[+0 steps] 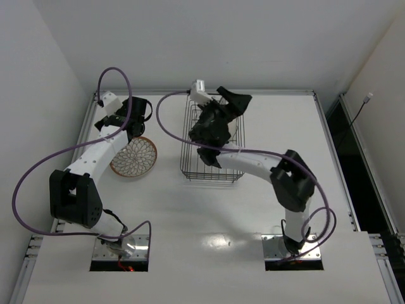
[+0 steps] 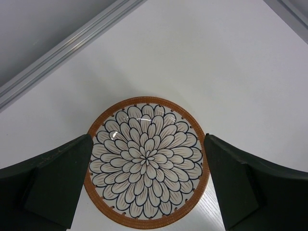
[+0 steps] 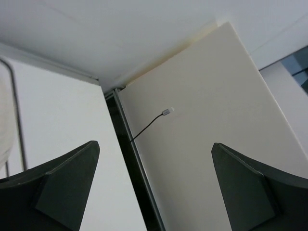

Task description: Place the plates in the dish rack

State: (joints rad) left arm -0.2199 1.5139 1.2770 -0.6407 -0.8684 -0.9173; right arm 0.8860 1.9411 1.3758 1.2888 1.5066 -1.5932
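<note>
One plate (image 1: pixel 133 156), white with a petal pattern and a brown-orange rim, lies flat on the table at the left. In the left wrist view the plate (image 2: pixel 147 161) sits below and between my fingers. My left gripper (image 1: pixel 137 126) (image 2: pixel 147 192) is open and hovers over the plate's far side without touching it. The dish rack (image 1: pixel 218 172), a dark wire basket, stands in the middle, mostly covered by my right arm. My right gripper (image 1: pixel 235 101) (image 3: pixel 154 187) is open and empty above the rack's far end, facing the right wall. The other plates are hidden.
A rack wire (image 3: pixel 17 120) and a pale curved edge show at the left of the right wrist view. An aluminium rail (image 2: pixel 62 48) borders the table's far left. A dark gap (image 1: pixel 354 145) runs along the table's right side. A cable end (image 3: pixel 167 111) hangs on the right wall.
</note>
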